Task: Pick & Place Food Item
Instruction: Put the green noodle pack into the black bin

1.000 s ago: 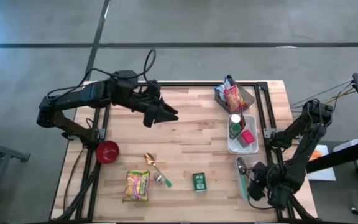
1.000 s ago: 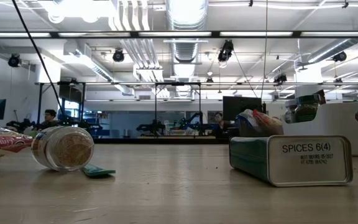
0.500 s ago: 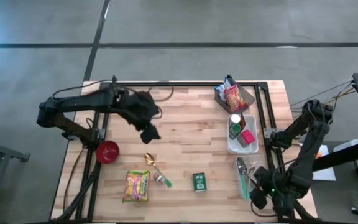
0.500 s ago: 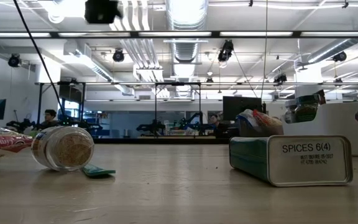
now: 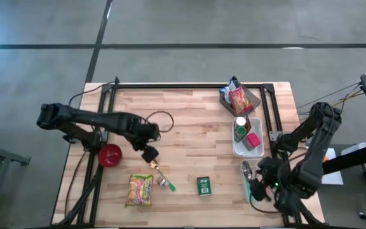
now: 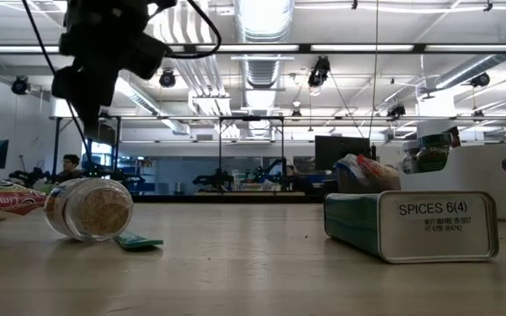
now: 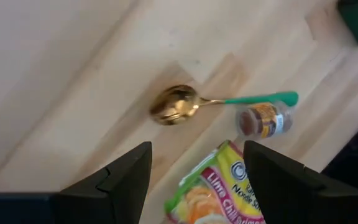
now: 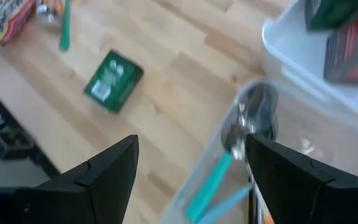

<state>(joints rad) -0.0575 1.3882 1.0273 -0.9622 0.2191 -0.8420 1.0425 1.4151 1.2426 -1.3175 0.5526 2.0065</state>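
A yellow-green noodle packet (image 5: 140, 189) lies flat near the table's front edge. Beside it a small spice jar (image 5: 162, 182) lies on its side, and a green spice tin (image 5: 203, 186) sits farther right. My left gripper (image 5: 150, 154) hangs open and pointing down, well above a gold spoon with a green handle (image 7: 179, 104). Past its fingers the left wrist view shows the jar (image 7: 263, 119) and the packet (image 7: 219, 186). My right gripper (image 5: 257, 187) stands open above a clear bin holding silver spoons (image 8: 247, 130) at the front right.
A red bowl (image 5: 110, 154) sits at the left edge beside my left arm. A white tray (image 5: 236, 150) with a jar and a pink box stands at the right. Behind it is a container of snack packets (image 5: 237, 98). The table's middle is bare wood.
My left gripper has come down and toward the near edge, tipping from nearly level to pointing steeply down over the gold spoon. My right gripper has risen well clear of the clear bin. Nothing on the table has moved.
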